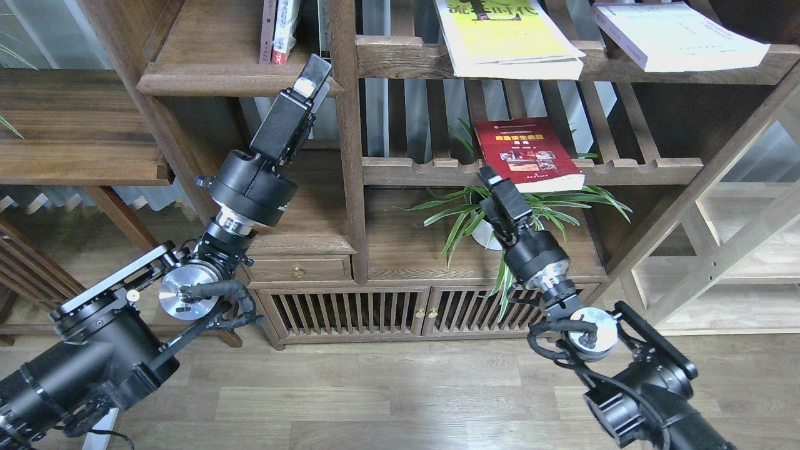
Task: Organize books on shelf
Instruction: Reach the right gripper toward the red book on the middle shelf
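Observation:
A small red book with a photo cover lies flat on a slatted rail shelf at centre right. Above it, a large yellow-white book and a thick pale book lie flat on the upper slatted shelf, overhanging its front. The solid dark shelf with the moulded edge is at upper left. My left gripper reaches up to that shelf's front right corner, its fingers too edge-on to separate. My right gripper hangs just below the red book's left front corner, dark and narrow, holding nothing that shows.
A few upright books stand at the right end of the solid shelf. A vertical post divides the two bays. A potted spider plant sits right behind my right gripper. Below is a low cabinet with slatted doors.

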`<action>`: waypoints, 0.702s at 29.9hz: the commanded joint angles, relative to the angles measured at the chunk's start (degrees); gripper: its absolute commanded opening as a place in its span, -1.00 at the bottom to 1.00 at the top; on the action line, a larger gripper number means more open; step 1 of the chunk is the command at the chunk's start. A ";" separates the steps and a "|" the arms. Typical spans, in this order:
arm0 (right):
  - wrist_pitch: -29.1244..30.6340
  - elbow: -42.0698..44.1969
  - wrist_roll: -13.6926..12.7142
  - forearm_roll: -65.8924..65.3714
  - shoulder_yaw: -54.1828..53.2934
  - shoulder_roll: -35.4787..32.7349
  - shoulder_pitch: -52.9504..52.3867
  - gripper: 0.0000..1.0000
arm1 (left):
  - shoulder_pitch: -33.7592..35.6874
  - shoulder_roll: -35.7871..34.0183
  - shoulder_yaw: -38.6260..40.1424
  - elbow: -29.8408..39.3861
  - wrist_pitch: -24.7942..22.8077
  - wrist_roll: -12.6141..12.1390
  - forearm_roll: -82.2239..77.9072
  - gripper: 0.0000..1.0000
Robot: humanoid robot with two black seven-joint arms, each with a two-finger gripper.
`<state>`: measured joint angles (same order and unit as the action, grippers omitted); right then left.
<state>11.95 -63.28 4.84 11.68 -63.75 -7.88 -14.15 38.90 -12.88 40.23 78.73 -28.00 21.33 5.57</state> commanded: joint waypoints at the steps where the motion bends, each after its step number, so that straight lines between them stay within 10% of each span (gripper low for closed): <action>1: -3.50 0.09 0.00 1.67 -1.02 -1.69 -0.44 0.99 | 0.04 -0.13 0.47 0.72 1.27 -2.78 1.45 0.98; 21: -8.78 10.89 -0.09 5.36 -2.25 -1.61 -8.35 0.99 | -4.00 -2.76 -3.93 0.90 5.68 -3.13 1.99 0.99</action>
<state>3.87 -54.47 4.75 15.95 -66.02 -10.05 -20.79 36.26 -14.37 36.37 79.61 -21.82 18.02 7.68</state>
